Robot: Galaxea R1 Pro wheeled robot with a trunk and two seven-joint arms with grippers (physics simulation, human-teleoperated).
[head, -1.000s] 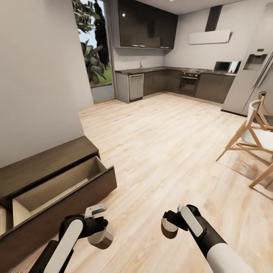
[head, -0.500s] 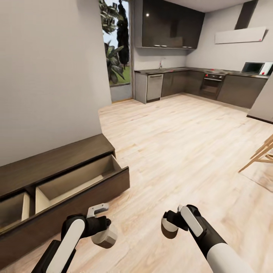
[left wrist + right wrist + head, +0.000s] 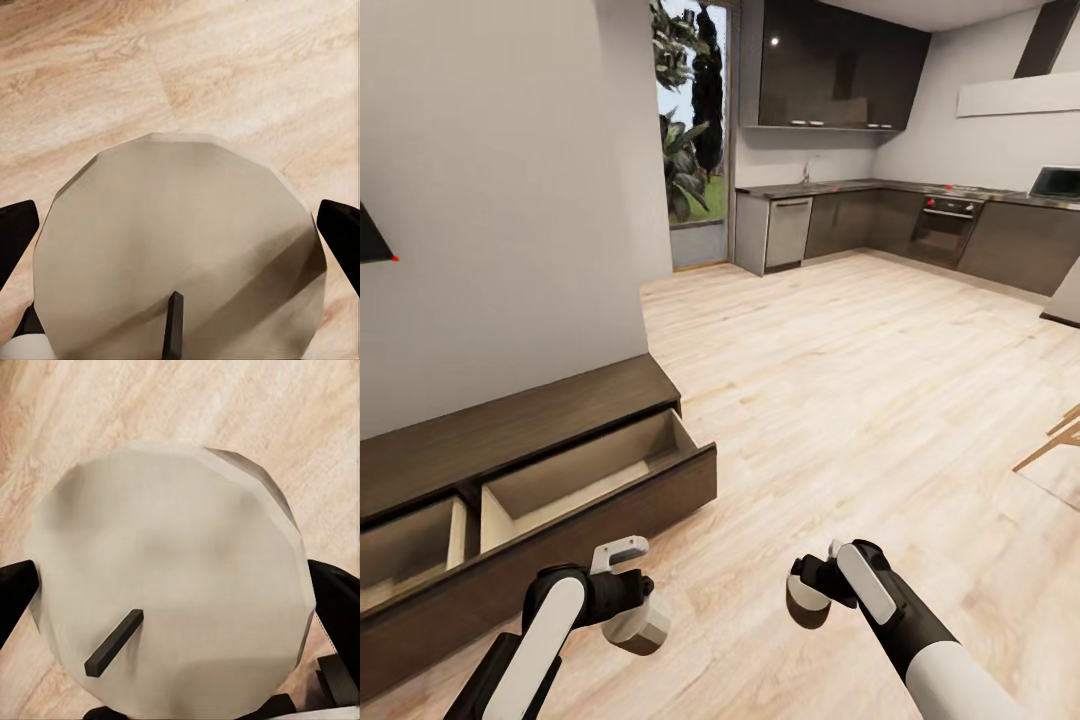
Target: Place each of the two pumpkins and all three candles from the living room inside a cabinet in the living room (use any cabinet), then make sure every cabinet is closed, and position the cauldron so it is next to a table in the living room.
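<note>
**Two candles in hand, cabinet drawers hanging open**

So the robot was parked on the pale wood floor (image 3: 840, 400) with a candle in each claw. The left gripper (image 3: 628, 600) was clamped on a beige candle (image 3: 639, 625); in the left wrist view its dark fingers (image 3: 15, 244) sat tight against both sides of the candle (image 3: 180, 255), wick pointing at the camera. Same deal on the right: the right gripper (image 3: 810, 590) was closed around the other candle (image 3: 805, 605), and the right wrist view showed that candle (image 3: 169, 577) pinched between the black fingertips (image 3: 334, 600).

The cabinet (image 3: 510, 440) ran along the white wall (image 3: 500, 200) to the robot's left, just beyond the left arm. Two of its drawers were pulled out, and what showed of their insides looked bare. Kitchen units (image 3: 880, 220) were well apart at the far end.
</note>
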